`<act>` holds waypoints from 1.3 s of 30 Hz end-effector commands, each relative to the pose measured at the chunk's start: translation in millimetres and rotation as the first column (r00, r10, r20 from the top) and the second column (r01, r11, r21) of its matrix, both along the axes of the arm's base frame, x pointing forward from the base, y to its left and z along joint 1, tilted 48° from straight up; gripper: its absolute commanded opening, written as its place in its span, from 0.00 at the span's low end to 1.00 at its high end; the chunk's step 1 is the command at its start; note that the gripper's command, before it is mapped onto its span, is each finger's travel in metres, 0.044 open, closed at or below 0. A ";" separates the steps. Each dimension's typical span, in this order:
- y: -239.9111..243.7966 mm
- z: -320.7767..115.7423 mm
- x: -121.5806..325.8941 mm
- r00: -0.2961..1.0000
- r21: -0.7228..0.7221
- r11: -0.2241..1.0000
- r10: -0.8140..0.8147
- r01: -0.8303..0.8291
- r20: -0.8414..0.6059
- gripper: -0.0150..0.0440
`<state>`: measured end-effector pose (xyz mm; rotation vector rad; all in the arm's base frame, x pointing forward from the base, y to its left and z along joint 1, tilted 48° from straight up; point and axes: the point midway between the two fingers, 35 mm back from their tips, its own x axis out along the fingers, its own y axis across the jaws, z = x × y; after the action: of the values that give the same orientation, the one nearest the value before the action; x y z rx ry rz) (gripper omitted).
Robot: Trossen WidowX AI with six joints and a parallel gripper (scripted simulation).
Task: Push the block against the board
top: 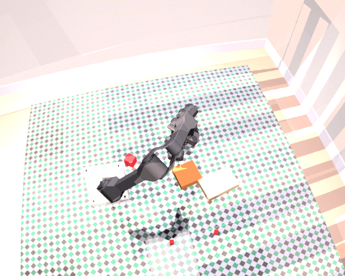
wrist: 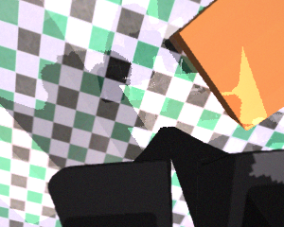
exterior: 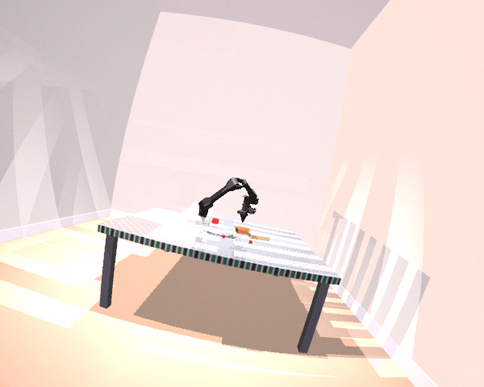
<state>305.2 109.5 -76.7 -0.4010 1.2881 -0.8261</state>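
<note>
The orange square block (top: 187,175) (exterior: 242,229) (wrist: 241,52) lies flat on the table. The pale board (top: 218,183) (exterior: 260,238) lies flat to its right in the top view. The block's right corner is at the board's left corner, with no whole side against the board. Whether the corners touch is unclear. My gripper (top: 175,156) (exterior: 243,219) (wrist: 167,132) is shut and empty. Its fingertips are above the table beside the block's left end, apart from the block in the wrist view. The board is out of the wrist view.
A red cube (top: 130,160) (exterior: 214,220) is beside the white base plate (top: 91,181) of the arm. Two small red cubes lie on the near side of the block and board, one on the left (top: 171,242) (exterior: 223,235) and one on the right (top: 215,232) (exterior: 250,241).
</note>
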 end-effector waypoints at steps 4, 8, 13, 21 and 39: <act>-2.5 2.3 -5.0 0.975 0.002 0.988 0.150 -0.151 -0.166 0.25; -4.0 3.7 -7.3 0.934 0.015 0.970 0.239 -0.243 -0.264 0.25; -5.8 5.5 -10.2 0.859 0.045 0.935 0.342 -0.353 -0.381 0.25; -8.7 8.2 -15.0 0.685 0.120 0.854 0.483 -0.506 -0.545 0.25; -15.7 14.1 -25.9 0.130 0.383 0.595 0.641 -0.707 -0.757 0.25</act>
<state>282.1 95.2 -63.2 -1.4481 1.7038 0.1841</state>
